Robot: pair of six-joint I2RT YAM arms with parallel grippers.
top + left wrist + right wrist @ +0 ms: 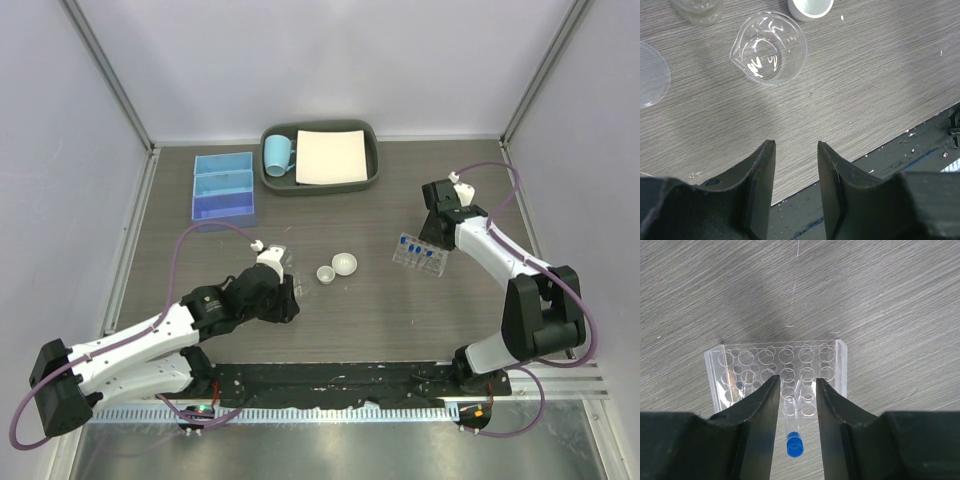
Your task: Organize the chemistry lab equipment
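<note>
At the far left the blue three-compartment box (pixel 223 185) sat right beside the grey tray with the mug, nothing visible in its compartments. The left gripper (pixel 796 145) hung low over the table (pixel 400 320) with its claw spread and holding nothing; the small clear beaker (pixel 769 47) stood upright just ahead of it, spout turned to the camera's left. That beaker looked wider than the gap between the fingers, so a sound pickup would probably take the wall, one finger inside the rim and one outside, on the side away from the spout, and close gently because thin clear plastic or glass slips. To the right lay the nearer white dish (pixel 326 274) and the farther white dish (pixel 345 263), close together but apart. Farther right, the clear plastic tube rack (pixel 840 365) stood on the table with four blue-capped tubes (pixel 794 445) upright in its holes. The right gripper (pixel 797 379) straddled one tube, claw parted, a sliver of daylight on either side, so it pinched nothing. Whether it was about to seize or leave the tube could not be told; either way the move should run along the tube's axis, since a sideways nudge might tip the light rack.
</note>
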